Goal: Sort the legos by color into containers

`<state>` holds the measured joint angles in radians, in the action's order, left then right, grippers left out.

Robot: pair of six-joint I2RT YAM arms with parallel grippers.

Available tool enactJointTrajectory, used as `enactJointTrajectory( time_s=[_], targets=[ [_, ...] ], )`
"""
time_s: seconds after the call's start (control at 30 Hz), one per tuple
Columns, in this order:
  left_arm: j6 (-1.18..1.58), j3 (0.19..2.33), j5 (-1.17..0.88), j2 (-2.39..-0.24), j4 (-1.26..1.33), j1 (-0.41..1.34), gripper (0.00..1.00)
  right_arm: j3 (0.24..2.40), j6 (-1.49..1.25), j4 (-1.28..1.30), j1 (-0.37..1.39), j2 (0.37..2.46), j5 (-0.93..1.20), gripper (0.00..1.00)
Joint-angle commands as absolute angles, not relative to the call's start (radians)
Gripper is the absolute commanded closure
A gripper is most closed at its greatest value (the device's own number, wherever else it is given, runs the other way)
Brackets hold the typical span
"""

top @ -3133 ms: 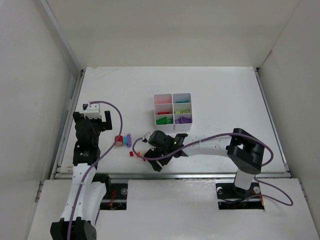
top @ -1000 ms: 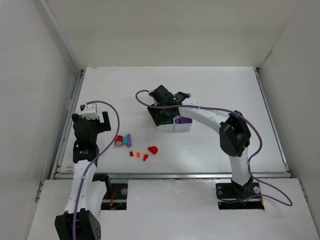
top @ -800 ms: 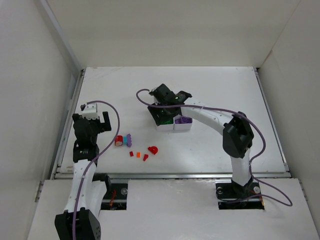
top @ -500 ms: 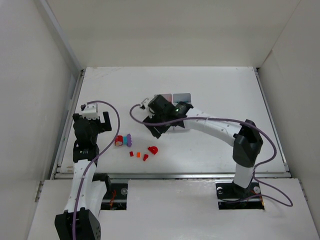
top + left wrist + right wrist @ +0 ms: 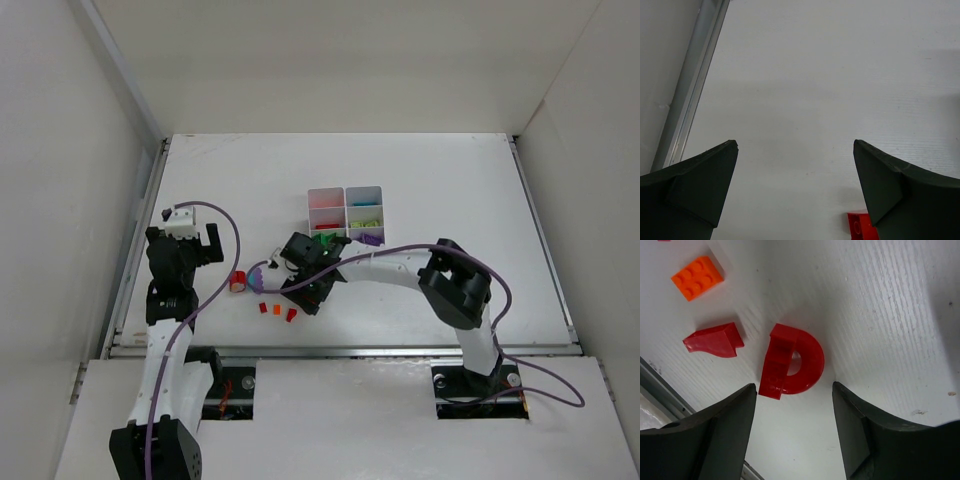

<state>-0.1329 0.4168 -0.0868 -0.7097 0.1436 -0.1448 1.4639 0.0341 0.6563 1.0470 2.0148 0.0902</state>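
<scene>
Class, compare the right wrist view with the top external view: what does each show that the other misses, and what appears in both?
Only the right wrist view: a red arch brick lying between the open fingers of the right gripper, touching neither. Only the top external view: the white tray and a red and purple brick cluster. Both: the orange brick and the red wedge on the table.

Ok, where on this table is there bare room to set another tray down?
Bare: the far strip of table behind the white tray, and the wide stretch from the tray to the right edge. Crowded: near left, where loose bricks lie between the left gripper and the open right gripper, which hovers over a red arch brick.
</scene>
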Motion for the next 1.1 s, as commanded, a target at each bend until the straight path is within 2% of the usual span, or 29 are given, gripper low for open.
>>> enactJointTrajectory(
  time_s=[0.0, 0.1, 0.13, 0.17, 0.27, 0.3, 0.37, 0.4, 0.43, 0.63, 0.8, 1.0, 1.07],
  targets=[
    [-0.123, 0.413, -0.103, -0.696, 0.178, -0.149, 0.00, 1.511, 0.049, 0.577, 1.062, 2.026, 0.085, 0.33],
    [-0.123, 0.413, -0.094, -0.696, 0.178, -0.149, 0.00, 1.552, 0.040, 0.595, 1.071, 2.088, 0.074, 0.33],
    [-0.123, 0.413, -0.094, -0.696, 0.178, -0.149, 0.00, 1.563, 0.040, 0.607, 1.071, 2.098, 0.074, 0.36],
    [-0.123, 0.413, -0.083, -0.696, 0.178, -0.149, 0.00, 1.563, 0.040, 0.607, 1.071, 2.098, 0.074, 0.47],
    [-0.123, 0.413, -0.072, -0.696, 0.178, -0.149, 0.00, 1.563, 0.049, 0.607, 1.071, 2.098, 0.074, 0.67],
    [-0.123, 0.413, -0.072, -0.696, 0.178, -0.149, 0.00, 1.563, 0.049, 0.607, 1.071, 2.098, 0.074, 0.77],
    [-0.123, 0.413, -0.072, -0.696, 0.178, -0.149, 0.00, 1.574, 0.049, 0.618, 1.071, 2.089, 0.074, 0.88],
    [-0.123, 0.413, -0.072, -0.696, 0.178, -0.149, 0.00, 1.574, 0.049, 0.618, 1.071, 2.089, 0.074, 0.97],
    [-0.123, 0.413, -0.072, -0.696, 0.178, -0.149, 0.00, 1.586, 0.049, 0.627, 1.071, 2.080, 0.060, 1.00],
    [-0.123, 0.413, -0.061, -0.696, 0.187, -0.149, 0.00, 1.721, 0.031, 0.666, 1.071, 2.037, -0.020, 1.00],
    [-0.097, 0.428, -0.074, -0.706, 0.178, -0.169, 0.00, 1.877, -0.034, 0.692, 0.973, 2.004, -0.063, 1.00],
    [-0.115, 0.478, -0.267, -0.733, 0.169, -0.199, 0.00, 1.922, -0.104, 0.663, 0.816, 1.948, -0.101, 1.00],
    [-0.222, 0.491, -0.310, -0.750, 0.157, -0.199, 0.00, 1.899, -0.104, 0.663, 0.750, 1.921, -0.126, 1.00]
  ],
)
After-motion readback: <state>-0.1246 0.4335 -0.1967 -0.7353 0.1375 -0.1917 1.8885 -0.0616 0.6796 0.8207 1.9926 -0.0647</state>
